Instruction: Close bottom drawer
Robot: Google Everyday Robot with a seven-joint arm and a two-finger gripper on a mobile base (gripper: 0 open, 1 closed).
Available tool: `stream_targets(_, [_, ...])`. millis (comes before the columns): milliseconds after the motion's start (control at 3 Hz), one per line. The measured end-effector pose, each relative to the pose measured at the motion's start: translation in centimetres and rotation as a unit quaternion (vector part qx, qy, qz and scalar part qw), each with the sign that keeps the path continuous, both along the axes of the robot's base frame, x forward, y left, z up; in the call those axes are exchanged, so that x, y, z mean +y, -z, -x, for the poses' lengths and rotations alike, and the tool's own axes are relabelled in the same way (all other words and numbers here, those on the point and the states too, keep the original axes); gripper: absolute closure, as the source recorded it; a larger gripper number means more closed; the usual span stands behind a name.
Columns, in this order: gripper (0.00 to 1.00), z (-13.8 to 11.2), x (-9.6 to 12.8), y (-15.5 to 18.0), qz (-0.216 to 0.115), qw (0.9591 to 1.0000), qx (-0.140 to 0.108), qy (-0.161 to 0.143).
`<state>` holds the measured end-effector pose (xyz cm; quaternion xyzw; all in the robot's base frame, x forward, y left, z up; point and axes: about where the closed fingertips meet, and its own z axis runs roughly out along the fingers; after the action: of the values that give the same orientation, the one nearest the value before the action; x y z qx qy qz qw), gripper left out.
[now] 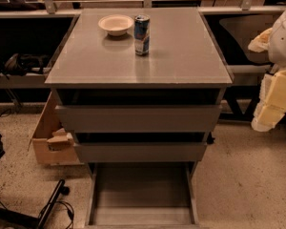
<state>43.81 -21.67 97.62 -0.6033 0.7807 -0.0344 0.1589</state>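
The bottom drawer [142, 190] of the grey cabinet is pulled far out toward me. Its shallow grey box interior is open to view and its front lies at the lower frame edge. Above it are the middle drawer front [140, 151] and the wider top drawer front [138, 118], each with a dark gap above it. My gripper [272, 101], cream and white, hangs at the right frame edge, to the right of the cabinet at about the height of the top drawer, apart from all drawers.
A white bowl [116, 24] and a blue drink can [141, 35] stand on the cabinet top [181, 56]. A cardboard box [50, 144] sits on the floor at the left. A black stand and cables [50, 206] lie at the lower left. Shelving runs behind.
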Motion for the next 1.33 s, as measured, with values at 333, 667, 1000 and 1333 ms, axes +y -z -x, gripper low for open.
stream_targets(333, [0.0, 0.0, 0.0, 0.0, 0.0, 1.0, 0.0, 0.0])
stream_targets(667, [0.0, -0.3, -0.1, 1.1, 0.007, 0.9999, 0.005, 0.009])
stream_targets(1000, [0.0, 0.2, 1.0, 4.2, 0.002, 0.9993, 0.002, 0.038])
stream_targets(1333, [0.0, 0.2, 3.0, 10.0, 0.012, 0.9981, -0.009, 0.06])
